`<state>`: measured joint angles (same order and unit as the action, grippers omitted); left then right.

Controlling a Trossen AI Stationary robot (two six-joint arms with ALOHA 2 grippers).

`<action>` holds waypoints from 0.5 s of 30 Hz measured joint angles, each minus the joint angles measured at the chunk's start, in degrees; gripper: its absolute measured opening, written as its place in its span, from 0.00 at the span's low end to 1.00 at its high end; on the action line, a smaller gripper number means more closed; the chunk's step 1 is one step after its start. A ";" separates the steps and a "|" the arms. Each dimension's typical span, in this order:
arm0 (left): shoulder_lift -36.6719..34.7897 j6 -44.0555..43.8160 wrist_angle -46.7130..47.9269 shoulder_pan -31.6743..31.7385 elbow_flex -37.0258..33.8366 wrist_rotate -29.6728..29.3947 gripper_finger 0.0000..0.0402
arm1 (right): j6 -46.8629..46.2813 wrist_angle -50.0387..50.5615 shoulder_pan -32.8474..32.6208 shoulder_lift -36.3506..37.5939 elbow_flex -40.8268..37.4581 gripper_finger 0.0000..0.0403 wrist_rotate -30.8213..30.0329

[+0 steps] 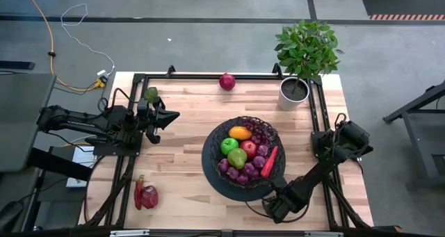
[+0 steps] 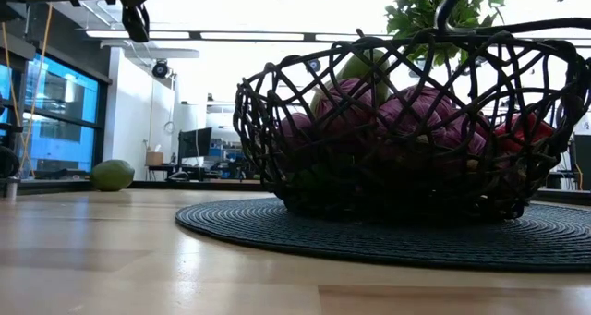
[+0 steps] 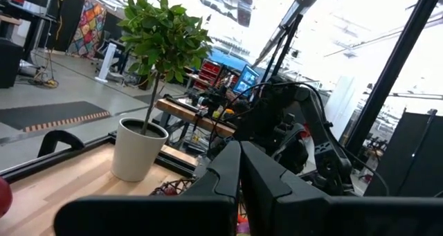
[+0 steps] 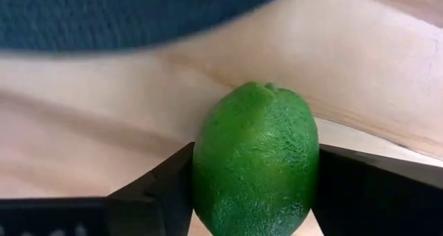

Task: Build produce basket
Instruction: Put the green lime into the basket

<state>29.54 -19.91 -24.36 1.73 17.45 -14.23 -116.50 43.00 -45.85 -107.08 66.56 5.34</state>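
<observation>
The black wire basket (image 1: pixel 212 143) stands on a round dark mat (image 1: pixel 208 169) mid-table. It holds an orange-yellow fruit, a green apple, a pear, a red apple, purple grapes and a red pepper. In the low view the basket (image 2: pixel 277 121) fills the right side. My right gripper (image 1: pixel 268 208) is at the mat's near edge, closing on a green lime (image 4: pixel 256 160). My left gripper (image 1: pixel 175 115) hovers shut at the table's left, pointing toward the basket, holding nothing. The arm hides the lime in the high view. My right gripper has the lime between its two fingers (image 4: pixel 163 187), one on each of its long sides (image 4: pixel 204 167). The fingers point down at the wooden table just off the mat's edge. Whether the lime rests on the table or is lifted, I cannot tell.
A red round fruit (image 1: pixel 227 81) lies at the far edge. An avocado (image 1: pixel 150 94) sits beside the left arm. Red produce (image 1: pixel 146 195) lies near the near-left corner. A potted plant (image 1: pixel 293 92) stands at the far right. A black frame runs along the table's edges.
</observation>
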 joint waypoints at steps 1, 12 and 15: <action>0.00 -0.08 0.00 -0.02 0.00 -0.06 0.00 | 2.46 0.00 -0.04 0.31 -0.06 0.50 1.21; 0.00 -0.68 -0.06 -0.02 0.00 -0.09 0.00 | 38.46 -11.99 -1.20 15.57 0.02 0.47 4.74; 0.02 -1.09 -0.07 -0.02 0.00 -0.06 0.00 | 47.30 -16.84 3.49 21.02 0.02 0.47 3.76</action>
<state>29.56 -21.01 -24.43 1.72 17.45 -14.29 -69.21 26.16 -42.36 -86.06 66.59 9.09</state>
